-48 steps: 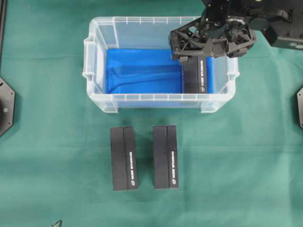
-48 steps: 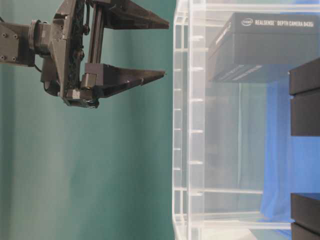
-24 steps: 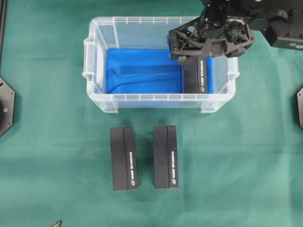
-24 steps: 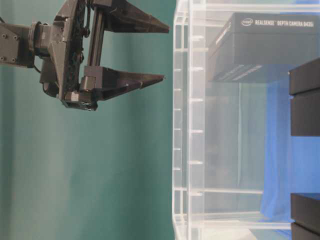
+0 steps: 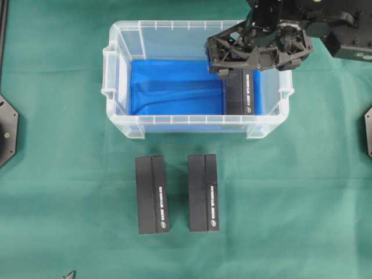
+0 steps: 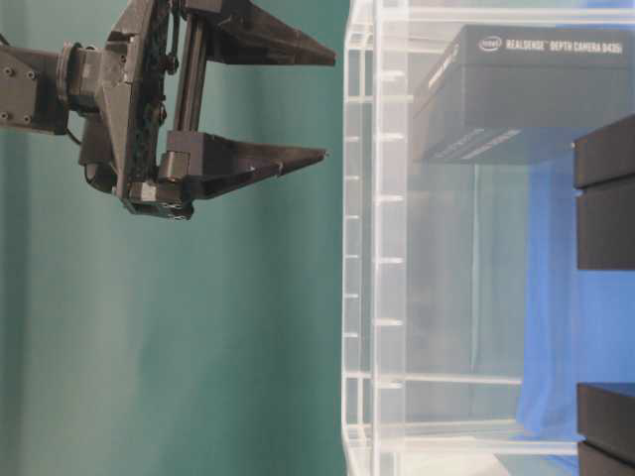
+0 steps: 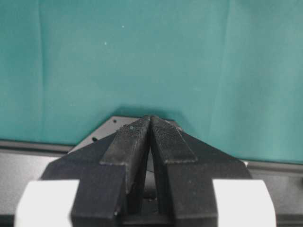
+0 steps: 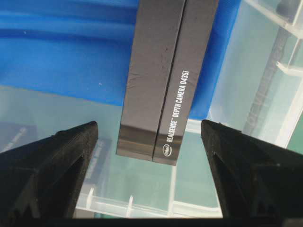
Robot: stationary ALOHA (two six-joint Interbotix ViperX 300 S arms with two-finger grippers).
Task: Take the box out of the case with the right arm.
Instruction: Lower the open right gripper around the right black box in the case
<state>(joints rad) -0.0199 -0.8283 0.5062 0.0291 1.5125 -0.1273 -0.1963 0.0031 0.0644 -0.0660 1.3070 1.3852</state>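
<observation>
**A:** Box [image 5: 240, 93] first: where was it, and why there?

**B:** It lay flat on the blue lining at the right end of the clear case [image 5: 122, 125], close beside the right wall. That left room on its other long side, which I'd judge mattered, since one finger needed a gap to drop into.

**A:** And the right gripper [image 8: 150, 163]?

**B:** It hung above the case over the box's far end, spread wide and holding nothing. In the wrist view its two pointed fingers [image 8: 54, 165] sat either side of the box, well clear of it. My reading is that it was lined up to come down across the narrow width.

**A:** The other gripper?

**B:** The left gripper [image 7: 150, 135] had its fingers pressed together on nothing, over bare green cloth [image 7: 142, 56]. Parked out of the way, I'd say.

**A:** Any writing?

**B:** White print ran along the box: an Intel logo, then "REALSENSE DEPTH CAMERA D435i".

**A:** Those two on the table?

**B:** Two matching boxes [image 5: 151, 194] lay side by side in front of the case, with similar print, too small to read there.
</observation>
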